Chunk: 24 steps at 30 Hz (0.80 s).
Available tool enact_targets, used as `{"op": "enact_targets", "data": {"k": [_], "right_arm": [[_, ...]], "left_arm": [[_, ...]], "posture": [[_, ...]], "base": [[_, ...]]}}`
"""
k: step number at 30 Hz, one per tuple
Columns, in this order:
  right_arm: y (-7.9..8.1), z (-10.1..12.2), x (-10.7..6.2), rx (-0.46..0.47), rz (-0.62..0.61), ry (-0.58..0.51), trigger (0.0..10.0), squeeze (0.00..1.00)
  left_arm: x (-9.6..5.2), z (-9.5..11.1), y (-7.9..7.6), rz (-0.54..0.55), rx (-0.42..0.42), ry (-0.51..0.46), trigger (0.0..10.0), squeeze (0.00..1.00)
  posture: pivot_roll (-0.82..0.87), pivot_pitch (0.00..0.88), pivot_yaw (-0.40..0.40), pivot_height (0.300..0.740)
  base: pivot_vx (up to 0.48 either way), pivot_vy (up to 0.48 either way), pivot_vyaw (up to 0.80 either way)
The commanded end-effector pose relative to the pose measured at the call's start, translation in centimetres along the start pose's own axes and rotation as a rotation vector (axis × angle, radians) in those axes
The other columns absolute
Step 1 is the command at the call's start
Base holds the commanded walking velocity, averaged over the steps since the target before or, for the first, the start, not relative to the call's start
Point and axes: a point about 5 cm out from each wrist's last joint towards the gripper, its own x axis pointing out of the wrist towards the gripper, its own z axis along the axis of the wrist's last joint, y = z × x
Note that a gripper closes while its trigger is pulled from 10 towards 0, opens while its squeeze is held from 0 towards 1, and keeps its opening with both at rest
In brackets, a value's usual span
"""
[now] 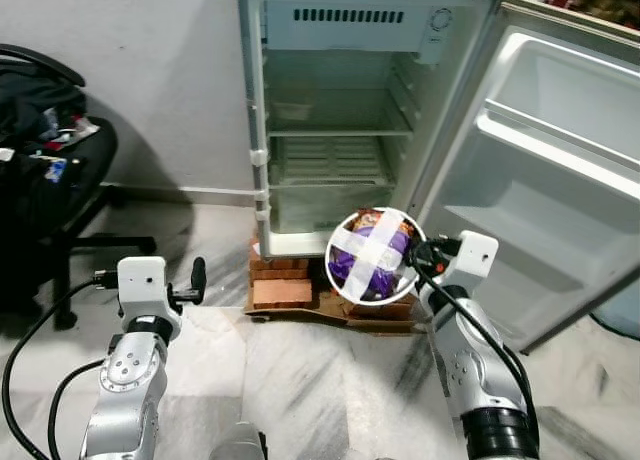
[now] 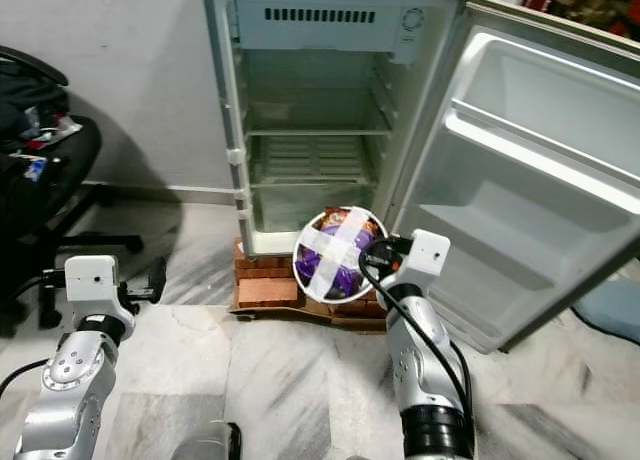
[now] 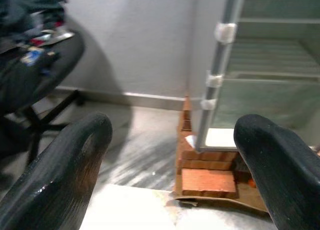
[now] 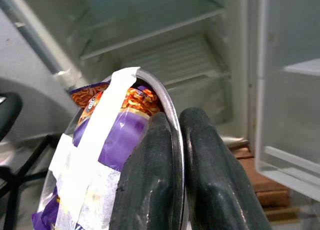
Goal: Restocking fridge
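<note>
We hold the taped bowl of purple snack packets by its rim, right gripper clamped on it, just before the open fridge. We should keep it level while lifting toward a shelf. Our left gripper hangs spread apart.

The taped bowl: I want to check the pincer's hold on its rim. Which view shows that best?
The right wrist view: both fingers pinch the taped bowl at its rim. Both eye views show the whole bowl, the grip small.
</note>
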Motion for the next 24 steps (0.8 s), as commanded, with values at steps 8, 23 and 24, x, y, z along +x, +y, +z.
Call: {"op": "enact_targets", "data": {"k": [8, 23, 24], "right_arm": [[0.31, 0.69, 0.37, -0.006, 0.029, -0.022, 10.0, 0.00], [0.70, 0.94, 0.48, -0.068, 0.061, -0.044, 10.0, 0.00], [0.71, 0.95, 0.49, -0.065, 0.060, -0.045, 10.0, 0.00]], "left_arm": [[-0.07, 0.36, 0.16, 0.015, 0.015, -0.021, 10.0, 0.00], [0.04, 0.23, 0.04, 0.010, 0.026, -0.013, 10.0, 0.00], [0.05, 0.23, 0.03, 0.009, 0.025, -0.012, 10.0, 0.00]], "posture": [[0.12, 0.057, -0.055, 0.740], [0.12, 0.053, -0.054, 0.740], [0.12, 0.053, -0.054, 0.740]], "base": [[0.285, 0.000, 0.34], [0.369, 0.000, 0.00], [0.416, 0.000, 0.00]]}}
